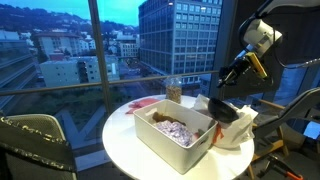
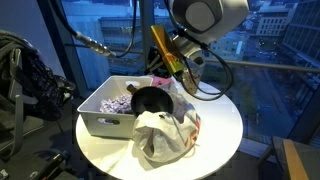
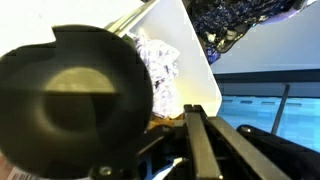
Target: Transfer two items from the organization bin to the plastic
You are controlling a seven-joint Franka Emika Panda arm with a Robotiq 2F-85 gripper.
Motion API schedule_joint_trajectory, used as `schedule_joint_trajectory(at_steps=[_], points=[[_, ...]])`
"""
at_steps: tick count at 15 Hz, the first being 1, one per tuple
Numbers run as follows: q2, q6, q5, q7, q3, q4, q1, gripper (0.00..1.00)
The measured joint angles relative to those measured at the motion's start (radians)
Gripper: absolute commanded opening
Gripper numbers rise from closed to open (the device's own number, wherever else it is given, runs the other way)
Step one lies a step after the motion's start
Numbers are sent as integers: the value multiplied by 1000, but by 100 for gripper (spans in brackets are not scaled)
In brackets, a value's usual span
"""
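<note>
Wrist view: black round thing (image 3: 70,105), blurred, cut off at left — hides much of the bin (image 3: 185,50), whose contents (image 3: 155,65) are unclear

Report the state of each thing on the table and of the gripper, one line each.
Organization bin: open-topped, with a crumpled patterned cloth and a brown item inside.
Plastic bag: crumpled on the table beside the bin.
Black round object: held up by the gripper, above the bin's edge and the bag.
Gripper: shut, holding the black round object.
</note>
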Motion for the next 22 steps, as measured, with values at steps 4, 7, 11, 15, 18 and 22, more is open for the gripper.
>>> schedule_joint_trajectory(at_steps=[4, 7, 11, 15, 18, 22], points=[[32, 2, 0, -25, 0, 1, -10, 11], [37, 2, 0, -36, 2, 1, -14, 41], [37, -19, -38, -24, 26, 4, 1, 73], [20, -19, -127, 131, 53, 7, 45, 100], [-36, 46, -212, 291, 74, -2, 94, 100], [-153, 183, -354, 509, 119, -38, 158, 100]])
